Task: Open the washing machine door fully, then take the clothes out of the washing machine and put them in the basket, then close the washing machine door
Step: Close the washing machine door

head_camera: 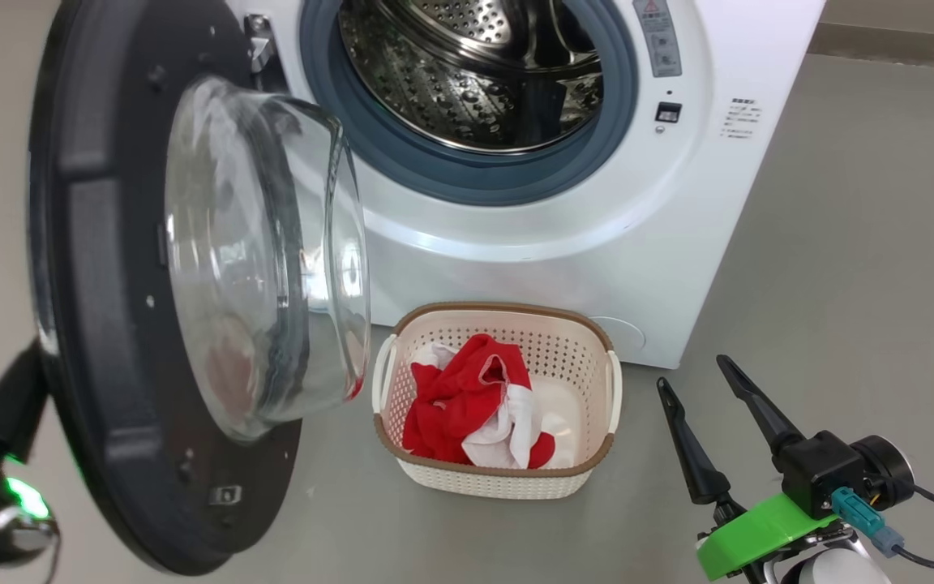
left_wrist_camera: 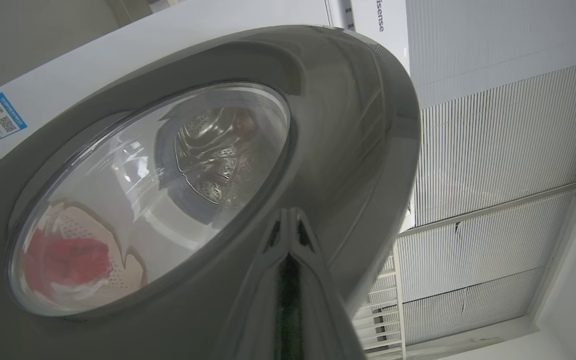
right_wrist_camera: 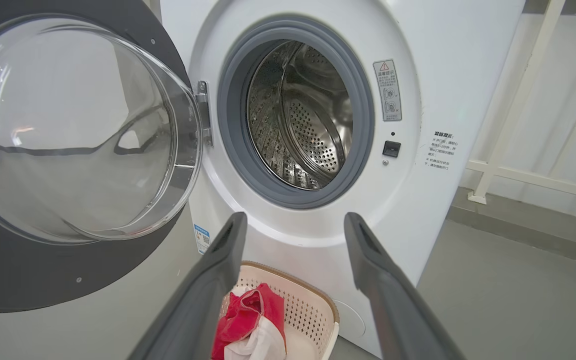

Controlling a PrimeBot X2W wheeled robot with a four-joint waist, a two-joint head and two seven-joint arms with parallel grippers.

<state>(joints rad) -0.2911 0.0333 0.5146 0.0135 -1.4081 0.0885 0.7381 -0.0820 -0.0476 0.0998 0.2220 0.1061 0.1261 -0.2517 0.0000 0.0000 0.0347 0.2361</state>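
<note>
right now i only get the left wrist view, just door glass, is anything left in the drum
observer: No clothes in the part of the drum I can see, just bare steel.
operator: so where's the red stuff
observer: The clothes lie in the basket, on the floor in front of the washing machine.
operator: right arm busy?
observer: No, the right gripper is open and holds nothing, off to the right of the basket.

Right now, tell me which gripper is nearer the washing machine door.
Left. The left gripper sits shut against or just off the washing machine door's outer rim; the right gripper hangs open beyond the basket, well clear of the door.
</note>
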